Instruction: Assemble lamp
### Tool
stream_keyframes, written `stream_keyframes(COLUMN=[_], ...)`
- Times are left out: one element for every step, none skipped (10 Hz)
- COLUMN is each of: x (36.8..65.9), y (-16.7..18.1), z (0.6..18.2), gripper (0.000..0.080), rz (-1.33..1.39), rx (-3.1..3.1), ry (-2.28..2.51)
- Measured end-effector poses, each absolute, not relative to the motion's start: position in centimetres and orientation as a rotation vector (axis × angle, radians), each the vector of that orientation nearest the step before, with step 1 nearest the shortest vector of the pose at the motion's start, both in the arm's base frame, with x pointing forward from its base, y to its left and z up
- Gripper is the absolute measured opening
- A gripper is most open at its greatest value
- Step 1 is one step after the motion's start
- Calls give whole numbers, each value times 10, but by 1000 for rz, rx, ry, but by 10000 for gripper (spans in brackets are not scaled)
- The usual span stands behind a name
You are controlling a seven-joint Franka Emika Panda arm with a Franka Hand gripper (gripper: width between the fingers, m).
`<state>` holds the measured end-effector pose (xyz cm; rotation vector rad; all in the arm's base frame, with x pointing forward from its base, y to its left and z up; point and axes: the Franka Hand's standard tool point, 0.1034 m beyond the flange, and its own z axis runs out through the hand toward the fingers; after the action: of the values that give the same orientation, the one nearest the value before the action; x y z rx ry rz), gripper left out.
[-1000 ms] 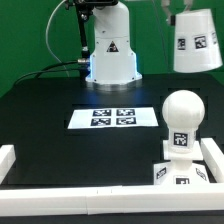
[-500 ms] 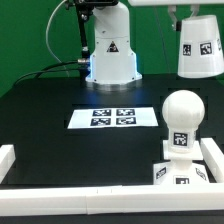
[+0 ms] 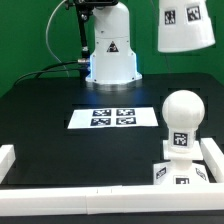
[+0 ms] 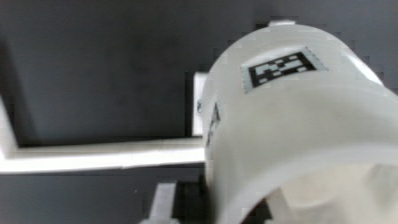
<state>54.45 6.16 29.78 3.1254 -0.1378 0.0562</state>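
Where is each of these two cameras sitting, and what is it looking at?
Exterior view: off the arm, facing across the black table at the robot's white base; bulb on the lamp base near, shade aloft.
Wrist view: on the wrist, looking down past the shade to the table; claw hidden.
Shared: the shade, the table.

Bright, even light is falling from above in the exterior view, glaring off the bulb (image 3: 182, 106) and leaving only faint shadows. In the wrist view the shade (image 4: 294, 140) is showing blurred and washed out.
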Motion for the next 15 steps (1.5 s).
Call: stream_keyframes(x=[547, 547, 547, 547, 547, 553, 568, 583, 591, 596, 595, 595, 595, 595, 595], y=[62, 61, 61, 61, 59, 51, 38, 28, 27, 31, 31, 30, 30, 30, 31], z=[297, 296, 296, 296, 295, 290, 284, 274, 273, 279, 277, 275, 275, 275, 274], gripper=[41, 41, 41, 41, 41, 41, 41, 41, 41, 41, 41, 41, 41, 41, 41], rz=[70, 67, 67, 67, 64, 55, 53, 59, 45, 44, 46, 42, 41, 41, 38], rx=[3125, 3125, 3125, 3124, 3124, 3117, 3107, 3089, 3076, 3074, 3075, 3074, 3074, 3073, 3073], ry=[-137, -140, -140, -141, -140, -83, -43, -12, 23, 29, 29, 28, 28, 28, 29])
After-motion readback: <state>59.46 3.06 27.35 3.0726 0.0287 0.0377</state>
